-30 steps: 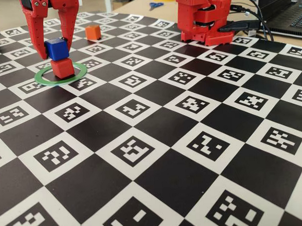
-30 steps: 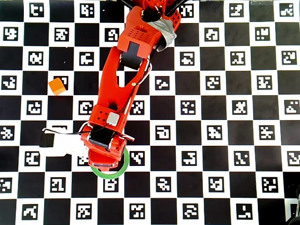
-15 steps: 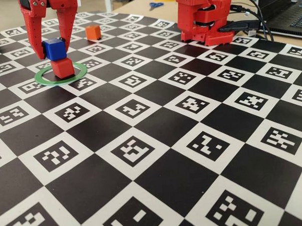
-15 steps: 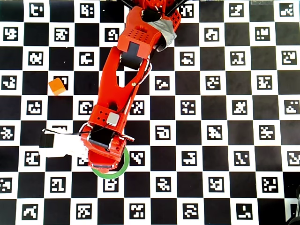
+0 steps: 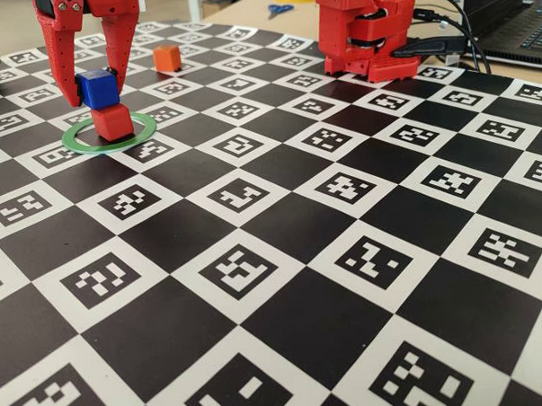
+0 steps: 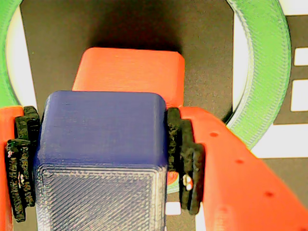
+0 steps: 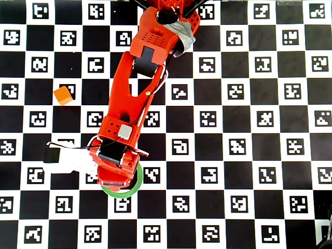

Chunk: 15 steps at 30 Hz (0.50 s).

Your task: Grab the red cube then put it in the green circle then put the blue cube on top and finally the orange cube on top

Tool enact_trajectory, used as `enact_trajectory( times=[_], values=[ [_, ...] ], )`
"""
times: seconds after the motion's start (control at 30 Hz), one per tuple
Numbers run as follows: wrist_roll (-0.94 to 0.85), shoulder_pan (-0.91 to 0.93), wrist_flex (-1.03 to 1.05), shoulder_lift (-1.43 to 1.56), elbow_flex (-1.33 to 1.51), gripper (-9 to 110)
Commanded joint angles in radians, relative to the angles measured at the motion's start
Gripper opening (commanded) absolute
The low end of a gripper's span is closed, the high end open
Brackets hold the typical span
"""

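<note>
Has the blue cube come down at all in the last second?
No. In the fixed view the blue cube has stayed at about the same height over the red cube inside the green ring, and sits on it.

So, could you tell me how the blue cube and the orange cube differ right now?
The blue cube sits between the gripper fingers on top of the red cube inside the green circle; the orange cube lies free on the board, outside the circle. Both look the same size and shape.
</note>
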Motion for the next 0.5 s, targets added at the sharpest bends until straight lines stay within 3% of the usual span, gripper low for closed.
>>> enact_trajectory(
  times=[0.0,0.47],
  values=[
    [0.000,-0.006,-0.012,0.048,-0.006,1],
    [-0.005,-0.015,0.017,0.057,0.006,2]
  ],
)
